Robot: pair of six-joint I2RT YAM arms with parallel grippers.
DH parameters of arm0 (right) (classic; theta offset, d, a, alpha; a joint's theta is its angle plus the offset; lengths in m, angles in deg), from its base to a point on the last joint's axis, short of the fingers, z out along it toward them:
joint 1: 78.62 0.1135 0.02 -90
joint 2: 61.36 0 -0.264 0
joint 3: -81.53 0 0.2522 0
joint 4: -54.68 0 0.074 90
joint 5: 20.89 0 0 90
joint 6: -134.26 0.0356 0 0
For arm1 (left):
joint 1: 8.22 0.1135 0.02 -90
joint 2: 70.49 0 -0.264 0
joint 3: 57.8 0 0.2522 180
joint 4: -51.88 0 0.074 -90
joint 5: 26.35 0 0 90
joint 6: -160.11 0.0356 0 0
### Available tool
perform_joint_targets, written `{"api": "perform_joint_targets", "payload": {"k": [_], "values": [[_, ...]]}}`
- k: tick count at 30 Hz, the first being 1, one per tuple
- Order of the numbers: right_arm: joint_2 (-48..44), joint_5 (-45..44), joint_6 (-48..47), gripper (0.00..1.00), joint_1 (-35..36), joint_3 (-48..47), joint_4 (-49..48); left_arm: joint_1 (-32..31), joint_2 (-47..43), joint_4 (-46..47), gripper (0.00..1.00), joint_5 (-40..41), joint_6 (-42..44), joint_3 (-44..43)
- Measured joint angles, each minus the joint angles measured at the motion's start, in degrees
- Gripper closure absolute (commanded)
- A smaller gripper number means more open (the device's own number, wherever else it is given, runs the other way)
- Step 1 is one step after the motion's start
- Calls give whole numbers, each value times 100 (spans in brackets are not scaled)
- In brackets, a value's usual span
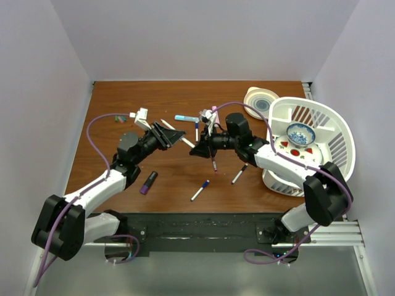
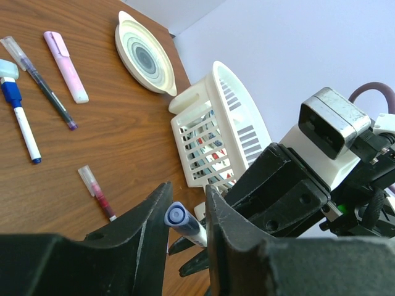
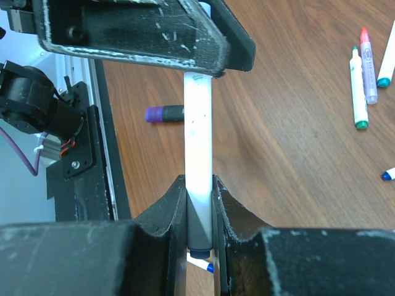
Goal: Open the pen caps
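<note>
Left wrist alone: blue cap (image 2: 176, 217) end-on

I work on a brown wooden surface (image 1: 173, 179) with a fine grain. Three of its sides are closed in by the back wall (image 1: 203, 37), the left wall (image 1: 37, 92) and the right wall (image 1: 364, 61), all plain and pale, between white and lilac. At the near edge lies a black plate (image 1: 197, 225), and silver rails (image 1: 342, 231) run out from it on the right. Below I see a grey floor (image 1: 203, 277). The light is soft and even, and the shadows on the wood are faint.
</note>
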Motion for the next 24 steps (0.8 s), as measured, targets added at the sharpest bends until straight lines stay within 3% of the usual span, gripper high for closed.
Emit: {"api": "perform_joint_targets", "payload": {"k": [3,4,6,11,16,19,24], "values": [[2,-2,0,100,0,0,2,0,24,-15,78,2,24,-11],[4,0,0,100,0,0,-2,0,35,-26,90,11,35,-20],[26,-9,-22,100,0,0,4,0,59,-39,100,15,-20,-52],[127,4,-66,100,22,0,-70,-4,57,-251,100,81,7,-173],[280,4,-101,100,157,-66,-387,435,-197,-638,100,-138,-188,-192],[459,-85,-114,100,310,-236,-643,949,-398,-837,100,-483,-435,-192],[612,111,-238,100,409,-197,-46,2726,-402,-568,100,149,-846,-221]]}}
